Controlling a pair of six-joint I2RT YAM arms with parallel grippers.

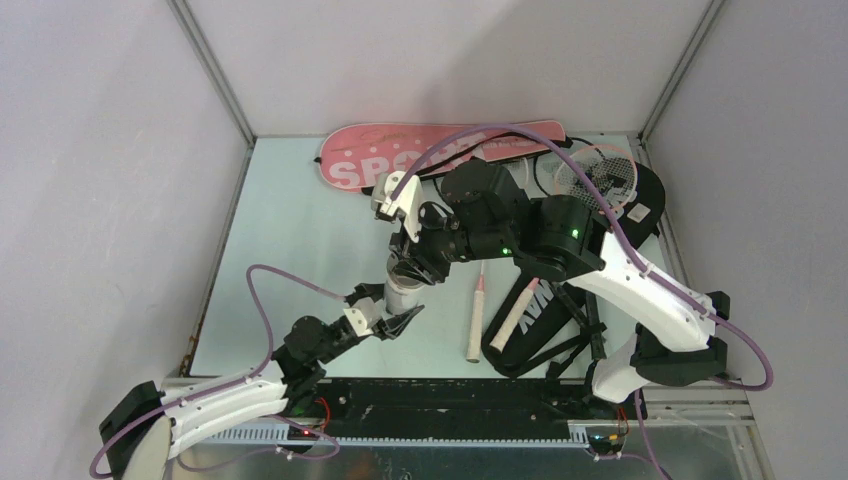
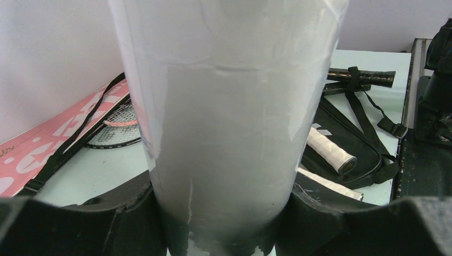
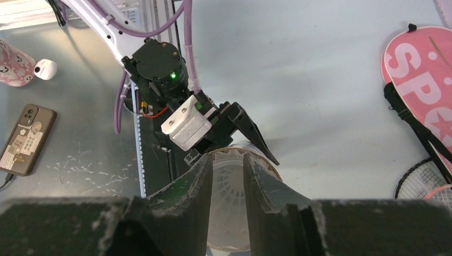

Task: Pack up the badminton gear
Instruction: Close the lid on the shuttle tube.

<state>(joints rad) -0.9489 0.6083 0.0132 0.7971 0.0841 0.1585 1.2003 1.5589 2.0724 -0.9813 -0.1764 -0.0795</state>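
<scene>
One tube [image 2: 229,133], clasped by left gripper [image 1: 392,308]; right gripper [image 3: 228,160] above.

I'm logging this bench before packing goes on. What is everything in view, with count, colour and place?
SPORT bag: one, pink, far edge of the table.
black bag: one, right side, under the rackets.
rackets: at least three, pink-framed and black, on and beside the black bag.
tube: one, translucent white, upright at centre.
shuttlecock: one seen, white, in the tube's mouth.
phone: one, brown, beyond the rail.
container: one, pink patterned, near the phone.
small object: one, white, beside the container.
left gripper: black, clasping the tube.
right gripper: black, over the tube, fingers flanking the shuttlecock.
</scene>
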